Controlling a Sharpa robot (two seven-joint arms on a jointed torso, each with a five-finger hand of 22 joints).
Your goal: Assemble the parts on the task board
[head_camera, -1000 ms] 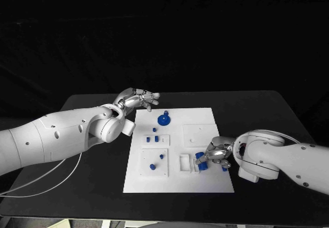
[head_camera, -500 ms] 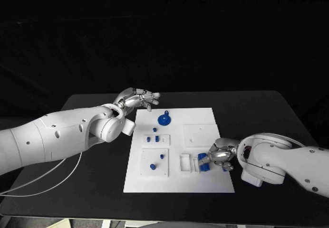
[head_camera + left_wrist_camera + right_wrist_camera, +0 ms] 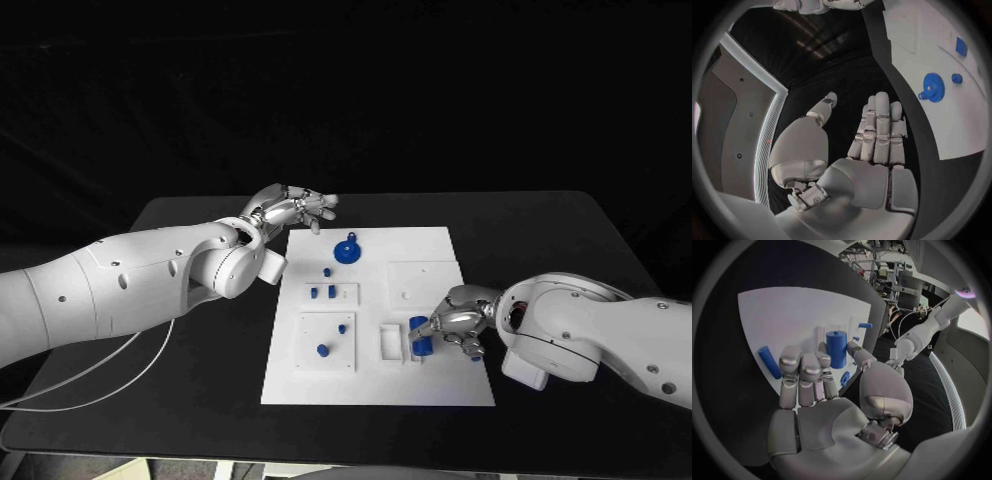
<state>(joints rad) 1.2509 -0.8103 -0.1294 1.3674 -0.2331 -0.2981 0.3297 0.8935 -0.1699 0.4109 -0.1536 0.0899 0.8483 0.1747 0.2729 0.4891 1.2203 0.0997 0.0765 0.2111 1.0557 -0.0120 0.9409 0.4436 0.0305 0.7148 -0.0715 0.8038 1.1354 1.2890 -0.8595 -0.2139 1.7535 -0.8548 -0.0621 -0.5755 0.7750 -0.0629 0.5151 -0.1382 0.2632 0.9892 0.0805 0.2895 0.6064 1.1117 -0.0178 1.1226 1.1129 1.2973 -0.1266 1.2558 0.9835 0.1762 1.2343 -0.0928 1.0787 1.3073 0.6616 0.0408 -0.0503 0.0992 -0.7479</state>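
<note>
The white task board (image 3: 433,250) lies mid-table. My right hand (image 3: 459,322) is low over its near right part, thumb and curled fingers closed around a blue cylinder (image 3: 421,335) on its side beside a white slotted block (image 3: 389,340). In the right wrist view the cylinder (image 3: 836,349) lies between the thumb and fingers of that hand (image 3: 817,390), and a blue rod (image 3: 770,361) lies loose on the board (image 3: 786,315). My left hand (image 3: 296,208) hovers empty, fingers apart, off the board's far left corner. Its wrist view shows the hand (image 3: 873,135) and the blue gear (image 3: 932,87).
A blue gear (image 3: 345,250) sits at the far left of the board. Small blue pegs stand in the left plates (image 3: 329,292) (image 3: 342,327) (image 3: 322,350). A raised white square (image 3: 421,280) lies just beyond my right hand. Black table (image 3: 188,360) surrounds the board.
My right hand has shifted slightly left and away from me over the board's near right part, taking the blue cylinder with it. The left hand has stayed put.
</note>
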